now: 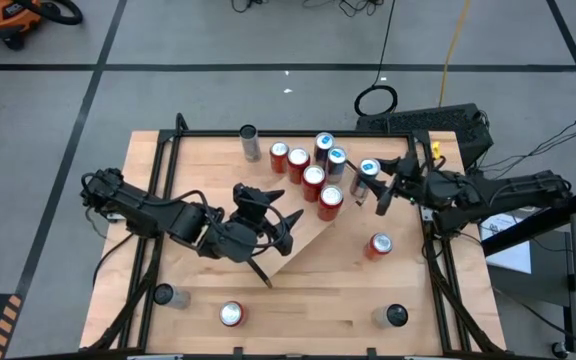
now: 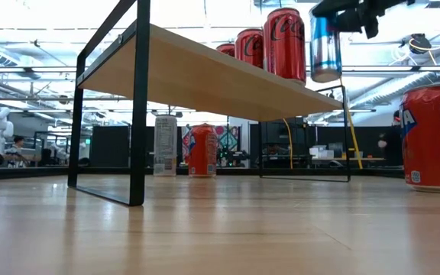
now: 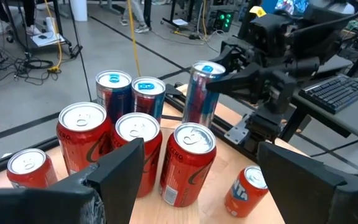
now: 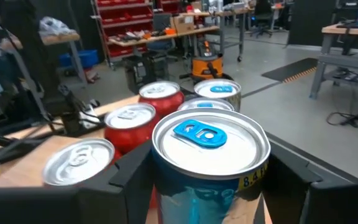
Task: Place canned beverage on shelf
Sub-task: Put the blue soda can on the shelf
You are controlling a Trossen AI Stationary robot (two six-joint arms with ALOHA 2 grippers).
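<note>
Placement was under way: the right gripper [image 1: 381, 186] grasped a blue can [image 1: 368, 170] just right of the cans on the shelf [image 1: 308, 235]; lowering, then release, seemed next. Left gripper [image 1: 268, 222] hung open nearby

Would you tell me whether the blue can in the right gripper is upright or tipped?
Upright: the blue can hangs vertical in the right gripper, lid up.

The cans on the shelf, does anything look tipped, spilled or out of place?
Nothing stands out. The cans on the shelf stand upright in a cluster, with no spill visible. The right gripper holds a blue-topped can upright beside them, raised above the board.
</note>
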